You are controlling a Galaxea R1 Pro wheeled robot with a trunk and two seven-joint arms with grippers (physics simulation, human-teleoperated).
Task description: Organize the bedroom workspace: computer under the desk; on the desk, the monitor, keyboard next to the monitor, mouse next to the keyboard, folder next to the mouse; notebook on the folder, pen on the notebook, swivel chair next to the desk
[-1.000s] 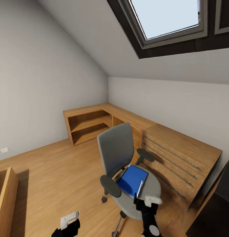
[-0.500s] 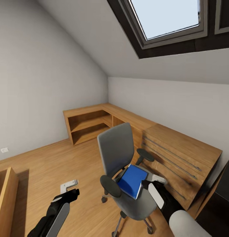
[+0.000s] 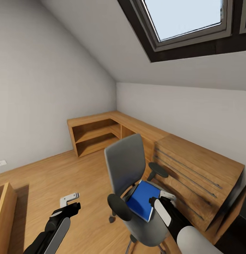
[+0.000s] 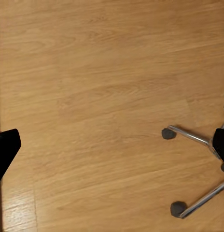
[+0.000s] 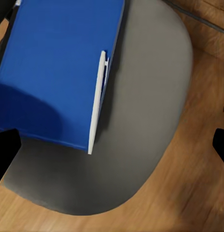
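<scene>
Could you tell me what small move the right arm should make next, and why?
Probably lower the right gripper onto the near edge of the blue folder. It hovers open above the swivel chair seat, where the folder lies with a white strip along one edge.

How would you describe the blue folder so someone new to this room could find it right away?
Find the grey office chair on the wood floor in front of the low wooden drawers. On its seat lies the folder, flat and rectangular. It is the one bright blue thing there, with a thin white strip along one edge.
</scene>
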